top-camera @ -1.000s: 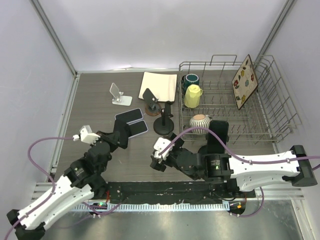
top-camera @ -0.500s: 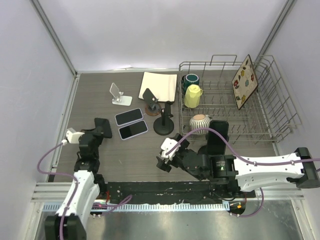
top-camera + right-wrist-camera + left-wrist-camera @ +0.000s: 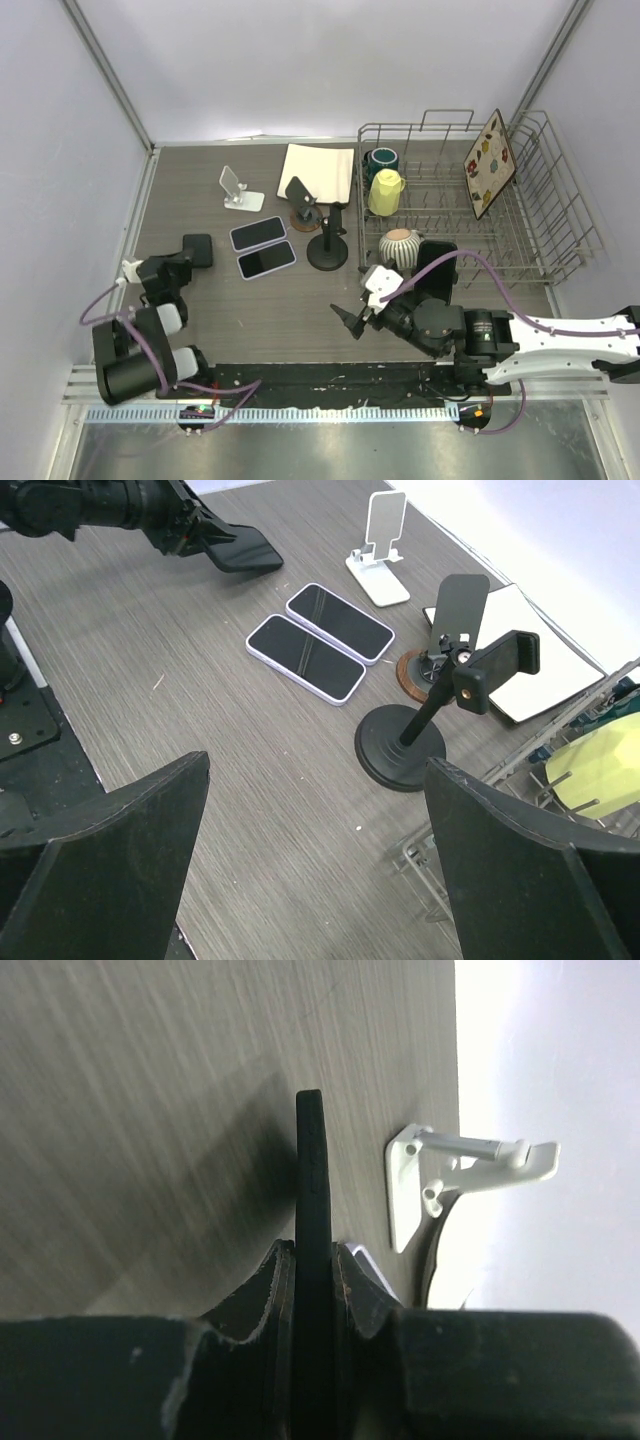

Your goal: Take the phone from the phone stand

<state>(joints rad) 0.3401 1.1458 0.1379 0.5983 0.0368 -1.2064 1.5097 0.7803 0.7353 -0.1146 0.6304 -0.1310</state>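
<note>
- While its fingers are clamped tight on one end of the dark phone (image 3: 311, 1160), the left gripper (image 3: 313, 1260) holds it nearly flat, low over the left side of the table (image 3: 260, 310). Whether the phone touches the wood cannot be told.
- The phone sits in no stand. The white phone stand (image 3: 450, 1175) just beyond it is empty.
- Two other phones (image 3: 258, 233) lie flat, side by side, near the held one.
- The right gripper (image 3: 350, 318) hangs wide open, holding nothing, near the table's front middle.
- The lifting-out looks finished, so the step in hand is likely setting the phone down.
- That next move calls for lowering it flat onto bare wood, clear of the two phones, then parting the fingers.
</note>
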